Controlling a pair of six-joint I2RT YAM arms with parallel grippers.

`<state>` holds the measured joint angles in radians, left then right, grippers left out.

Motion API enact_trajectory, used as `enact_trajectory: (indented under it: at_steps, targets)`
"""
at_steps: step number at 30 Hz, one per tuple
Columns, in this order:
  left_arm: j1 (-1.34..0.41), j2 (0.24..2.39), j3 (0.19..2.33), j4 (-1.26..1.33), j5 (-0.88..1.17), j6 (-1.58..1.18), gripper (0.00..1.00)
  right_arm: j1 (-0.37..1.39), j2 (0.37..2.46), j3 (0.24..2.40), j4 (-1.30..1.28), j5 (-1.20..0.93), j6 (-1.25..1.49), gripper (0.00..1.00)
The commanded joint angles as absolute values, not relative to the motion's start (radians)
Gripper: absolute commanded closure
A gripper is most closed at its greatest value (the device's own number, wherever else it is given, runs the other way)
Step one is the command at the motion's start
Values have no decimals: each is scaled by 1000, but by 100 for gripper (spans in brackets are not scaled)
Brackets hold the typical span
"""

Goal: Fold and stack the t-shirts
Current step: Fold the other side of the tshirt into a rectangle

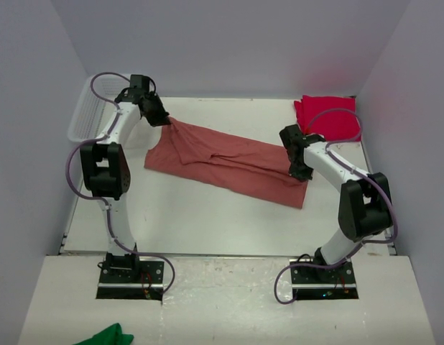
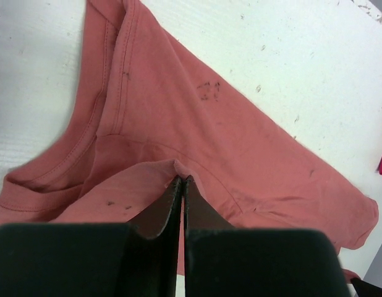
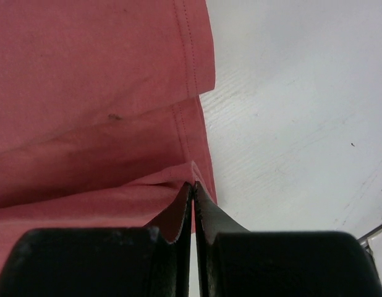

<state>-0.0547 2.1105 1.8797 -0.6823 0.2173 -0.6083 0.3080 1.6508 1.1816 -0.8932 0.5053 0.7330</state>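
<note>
Two ends of the dusty salmon-red t-shirt are pinched at once, one by each arm, on the white table. The left gripper is closed on a fold of fabric at the garment's far left end, near a stitched seam. Its fingers are pressed together with only cloth between them, as the left wrist view shows. The right gripper is clamped in the same manner on the hemmed edge at the near right end, fingers narrow, fabric nipped at their tips. The shirt is stretched diagonally between the two, rumpled along its length and drawn up off the table at the left end. The brighter crimson t-shirt is laid at the far right corner of the table, behind the right arm and apart from the salmon one. A pale plastic basket is seen at the far left edge, and a green cloth is seen on the near ledge, in front of the left base.
</note>
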Motion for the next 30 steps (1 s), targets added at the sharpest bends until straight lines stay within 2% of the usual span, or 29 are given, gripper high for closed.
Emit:
enact_trajectory:
  at_steps: [1, 15, 17, 18, 19, 21, 23, 24, 25, 28, 30]
  targets:
    - [-61, 2121, 1948, -686, 235, -606, 100, 293, 1663, 1226, -871, 512, 709, 100]
    - [-61, 2229, 2069, -701, 268, -624, 100, 250, 1749, 1285, -841, 483, 654, 100]
    - [-63, 2238, 2063, -678, 291, -624, 89, 249, 1752, 1278, -818, 480, 637, 98]
    - [-63, 2240, 2056, -669, 299, -624, 84, 249, 1743, 1270, -802, 480, 629, 91]
    - [-63, 2237, 2051, -658, 308, -621, 62, 249, 1735, 1263, -783, 482, 617, 86]
    - [-71, 2224, 2022, -608, 313, -608, 45, 247, 1721, 1259, -732, 486, 585, 75]
    - [-77, 2194, 1999, -560, 330, -591, 17, 247, 1704, 1269, -672, 506, 555, 65]
    - [-84, 2171, 1994, -492, 359, -565, 4, 247, 1703, 1297, -658, 524, 516, 54]
    - [-87, 2155, 2000, -465, 371, -552, 1, 248, 1707, 1331, -663, 552, 505, 50]
    - [-113, 2084, 2075, -429, 353, -502, 0, 248, 1733, 1468, -670, 612, 451, 39]
    - [-139, 2021, 2114, -452, 325, -491, 0, 255, 1740, 1573, -735, 586, 449, 37]
